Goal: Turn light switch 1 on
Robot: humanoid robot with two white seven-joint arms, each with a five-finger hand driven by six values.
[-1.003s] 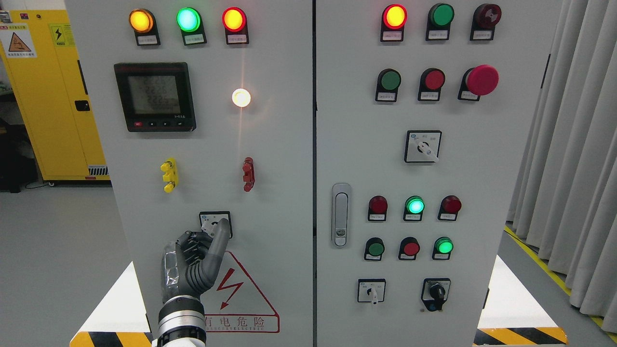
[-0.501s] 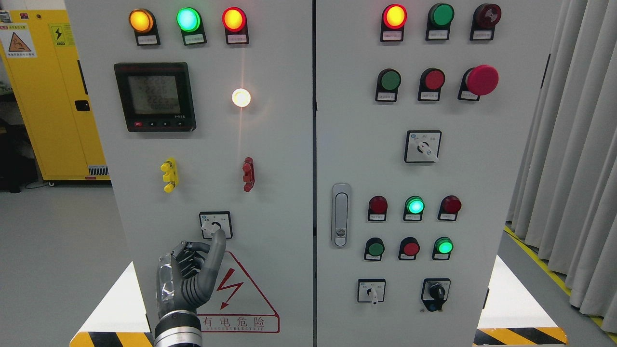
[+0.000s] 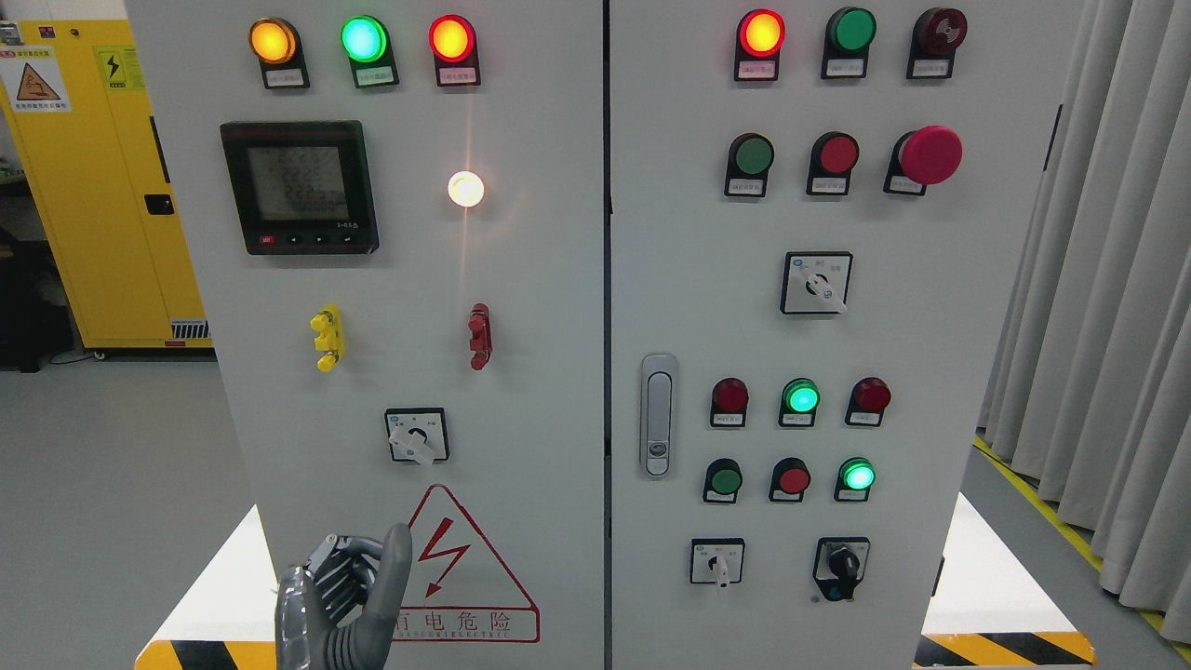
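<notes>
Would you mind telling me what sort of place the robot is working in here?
Probably an industrial electrical room or training lab: a grey control cabinet with lit indicator lamps, a digital power meter, and a yellow safety cabinet behind it.

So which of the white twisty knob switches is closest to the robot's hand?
The white rotary switch on the grey left door, directly above the robot's grey left hand. The other white ones sit on the right door.

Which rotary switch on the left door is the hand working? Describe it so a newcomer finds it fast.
On the left cabinet door, look below the meter and between the yellow and red handles. The rotary switch sits just above the red warning triangle. It is that door's only rotary switch; the left hand hangs below it.
</notes>
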